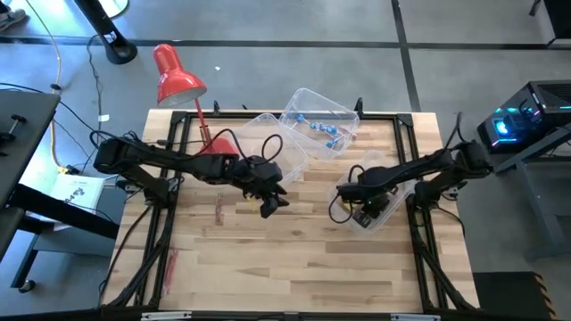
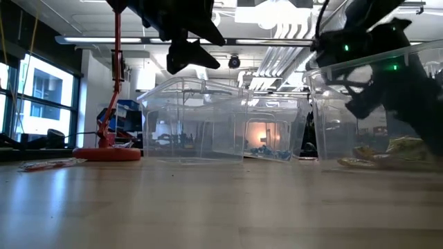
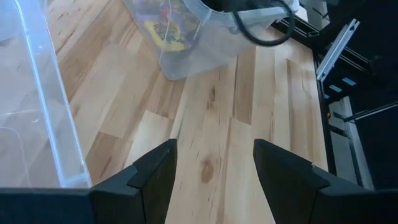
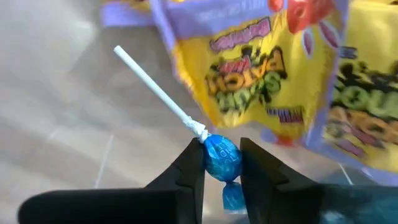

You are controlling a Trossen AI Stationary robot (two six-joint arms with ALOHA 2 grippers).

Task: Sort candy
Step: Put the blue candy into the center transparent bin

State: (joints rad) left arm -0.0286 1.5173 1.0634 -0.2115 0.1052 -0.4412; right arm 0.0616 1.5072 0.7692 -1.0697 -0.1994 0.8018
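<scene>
My right gripper (image 4: pixel 222 149) reaches down into a clear bin (image 1: pixel 385 217) at the table's right and is shut on a blue-wrapped lollipop (image 4: pixel 221 159). The lollipop's white stick (image 4: pixel 155 87) juts away from the fingers. Yellow candy packets (image 4: pixel 255 74) lie in the same bin just beyond it. My left gripper (image 3: pixel 214 180) hangs open over bare wood near the table's middle (image 1: pixel 272 201), with nothing between its fingers. Two slim red sticks (image 1: pixel 219 209) (image 1: pixel 169 265) lie on the table's left half. My right gripper pinches the lollipop's blue wrapped head (image 4: pixel 219 163) between its two fingers, one on each side. The fingers come steeply from above into the bin. The stick points away at a slant. I cannot tell whether the head still rests on the bin's floor.
A tilted clear bin (image 1: pixel 343 114) at the far edge holds several blue-wrapped pieces (image 1: pixel 323 129). Another clear bin (image 1: pixel 268 138) stands beside it, close to my left arm. A red desk lamp (image 1: pixel 178 80) rises at the far left. Bare wood (image 1: pixel 294 267) fills the near half.
</scene>
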